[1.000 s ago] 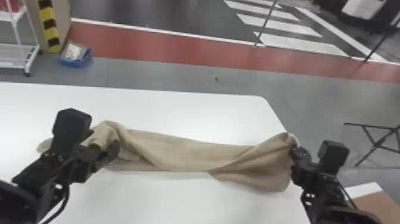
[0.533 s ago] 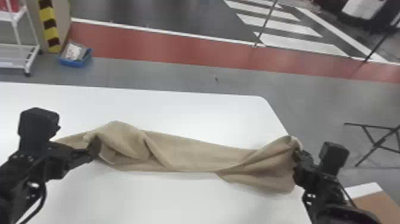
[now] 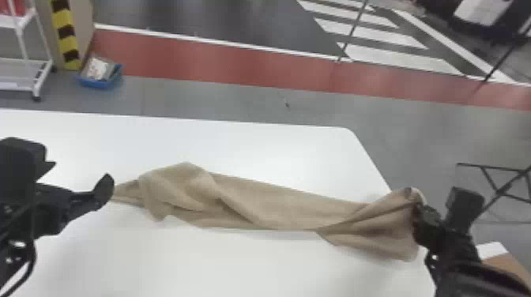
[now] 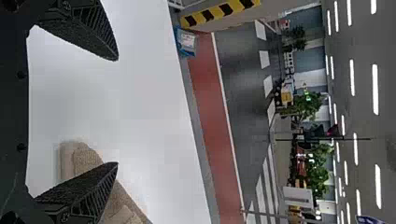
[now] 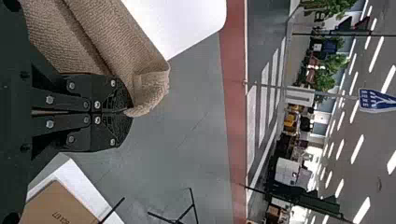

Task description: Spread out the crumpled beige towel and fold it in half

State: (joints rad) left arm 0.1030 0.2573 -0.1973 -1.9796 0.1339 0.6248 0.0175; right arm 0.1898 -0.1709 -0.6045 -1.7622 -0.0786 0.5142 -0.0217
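Beige cloth towel [image 3: 276, 205], bunched: clamped at one end in closed right end effector [image 3: 418, 208], lying across white tabletop [image 3: 257, 146] to just beside wide-open, empty left end effector [image 3: 80, 170].

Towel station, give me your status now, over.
Left gripper open, beside the towel's left end. Right gripper shut on the towel's right corner. Towel still unspread across the table, its creases in the way.

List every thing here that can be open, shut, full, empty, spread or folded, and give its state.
Towel: bunched into a long wrinkled strip, neither spread flat nor neatly folded.
Left claw: open, empty.
Right claw: shut on the towel's end.
Blue bin: open-topped, with things inside.
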